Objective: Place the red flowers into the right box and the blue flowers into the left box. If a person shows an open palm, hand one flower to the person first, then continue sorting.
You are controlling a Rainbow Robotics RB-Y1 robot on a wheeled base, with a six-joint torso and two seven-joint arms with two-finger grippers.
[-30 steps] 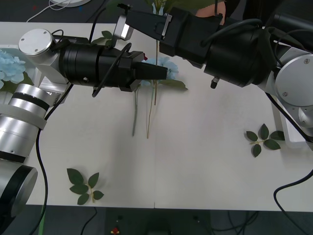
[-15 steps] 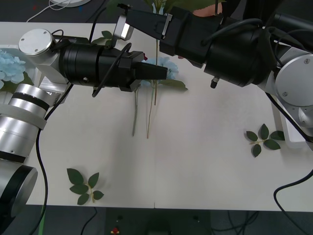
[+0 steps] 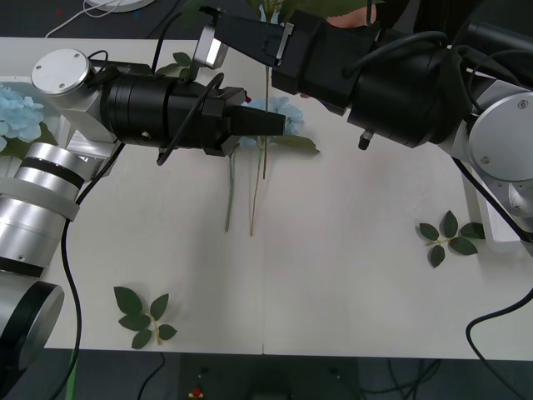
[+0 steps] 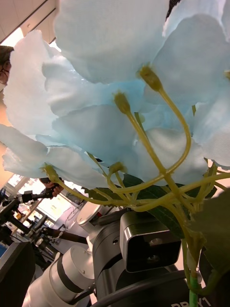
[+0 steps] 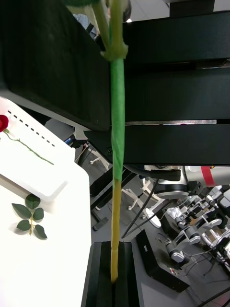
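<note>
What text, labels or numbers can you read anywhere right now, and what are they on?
"PR…": white lettering on the black arm housing in the right wrist view, cut off by the picture's edge, so it cannot be read in full.
There is no other legible text in the views.

Right gripper fingertips off front view's top edge, grip unreadable. Blue hydrangea (image 4: pixel 120 96) petals cut by right wrist view's edges. Second hydrangea (image 3: pixel 279 112) on table mostly behind both arms. Left box (image 3: pixel 17 83) cut by frame edge, right box (image 3: pixel 491 225) largely under right arm. Red rose (image 5: pixel 3 123) half cropped in left wrist view.
</note>
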